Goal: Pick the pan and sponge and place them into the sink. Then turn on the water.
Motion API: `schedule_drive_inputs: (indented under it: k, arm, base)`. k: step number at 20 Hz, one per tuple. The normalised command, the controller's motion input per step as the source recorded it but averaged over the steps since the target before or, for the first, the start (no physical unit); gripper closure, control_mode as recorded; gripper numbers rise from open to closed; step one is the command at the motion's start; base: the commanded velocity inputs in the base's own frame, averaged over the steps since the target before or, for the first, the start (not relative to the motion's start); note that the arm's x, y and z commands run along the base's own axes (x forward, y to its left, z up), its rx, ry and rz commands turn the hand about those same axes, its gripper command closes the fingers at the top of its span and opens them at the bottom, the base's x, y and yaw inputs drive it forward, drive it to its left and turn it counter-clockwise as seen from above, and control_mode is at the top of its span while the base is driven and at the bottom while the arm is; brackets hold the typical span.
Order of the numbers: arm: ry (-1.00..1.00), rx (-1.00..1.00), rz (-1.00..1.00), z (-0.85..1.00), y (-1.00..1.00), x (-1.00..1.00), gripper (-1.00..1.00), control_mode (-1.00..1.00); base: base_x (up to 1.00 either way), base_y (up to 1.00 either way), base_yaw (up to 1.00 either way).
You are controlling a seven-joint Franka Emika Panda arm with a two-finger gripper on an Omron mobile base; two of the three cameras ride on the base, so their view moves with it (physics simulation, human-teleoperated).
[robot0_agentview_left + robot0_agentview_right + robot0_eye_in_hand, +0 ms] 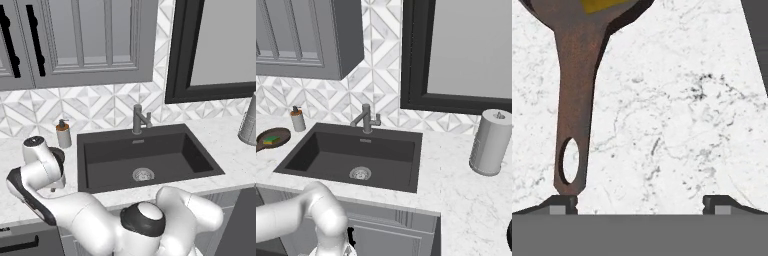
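Observation:
The dark-brown pan lies on the counter left of the sink, and the green and yellow sponge rests inside it. In the hand view the pan's long brown handle runs down from the top left, its end with the hanging hole just above my left fingertip. A yellow corner of the sponge shows at the top edge. My gripper is open over bare marble, the handle off to its left side and nothing between the fingers. The black sink is empty, and no water runs from the faucet.
A soap dispenser stands at the wall behind the pan's spot. A paper towel roll stands on the counter right of the sink. Wall cabinets hang above. The sink's dark edge shows at the hand view's top right.

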Motion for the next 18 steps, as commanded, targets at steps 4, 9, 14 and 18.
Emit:
schedule_drive_inputs:
  k: [4,9,14,18]
  arm:
    - [0.02,0.00,-0.17,0.05,0.07,0.04,-1.00,-1.00]
    - [0.08,0.00,-0.07,0.11,0.11,0.03,-1.00,-1.00]
    - [0.06,0.00,0.00,-0.01,0.13,0.00,-1.00,-1.00]
    - [0.00,0.00,0.00,-0.01,0.26,0.00,-1.00,-1.00]
  base:
    - [0.00,0.00,0.00]
    - [0.00,0.00,0.00]
    - [0.00,0.00,0.00]
    - [0.00,0.00,0.00]
